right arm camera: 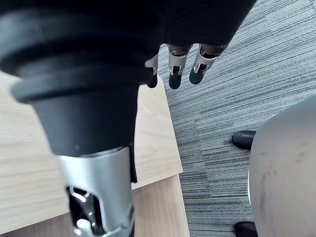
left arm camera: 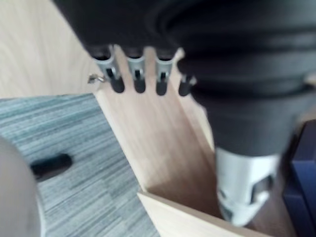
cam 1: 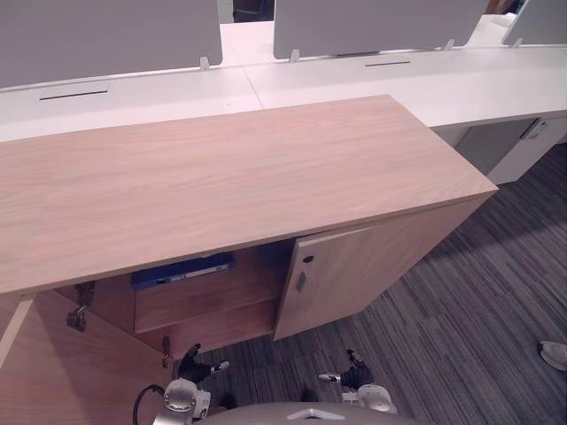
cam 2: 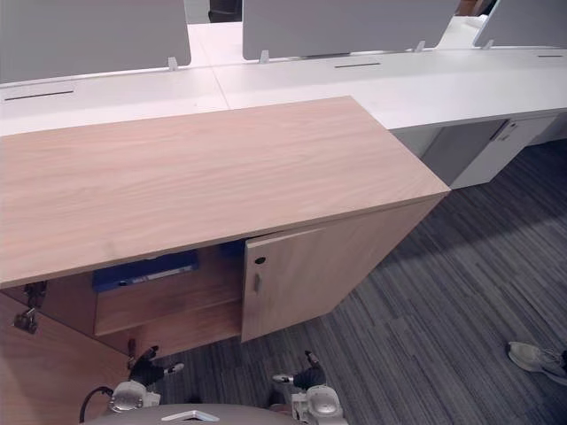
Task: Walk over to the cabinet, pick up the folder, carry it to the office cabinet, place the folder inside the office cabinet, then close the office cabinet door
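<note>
I have both arms hanging low in front of the office cabinet, with neither hand on anything. The left hand sits down by the cabinet's base, in front of the open compartment and beside the swung-out left door. From its wrist camera the fingers run straight in a row, slightly apart, with nothing between them and the thumb. Past them I see the wood of the open door and the carpet.

The right hand hangs at a similar height over the carpet, near the lower edge of the right door, which stands a little ajar. Its fingers are likewise straight and relaxed, side by side and holding nothing.

The folder, dark blue, lies flat on the shelf inside the cabinet's left compartment, just under the wooden top and well apart from both hands. An edge of it shows in the left wrist view as well.

Behind the cabinet a white worktop carries grey partition screens. A person's shoe rests on the carpet off to my right.
</note>
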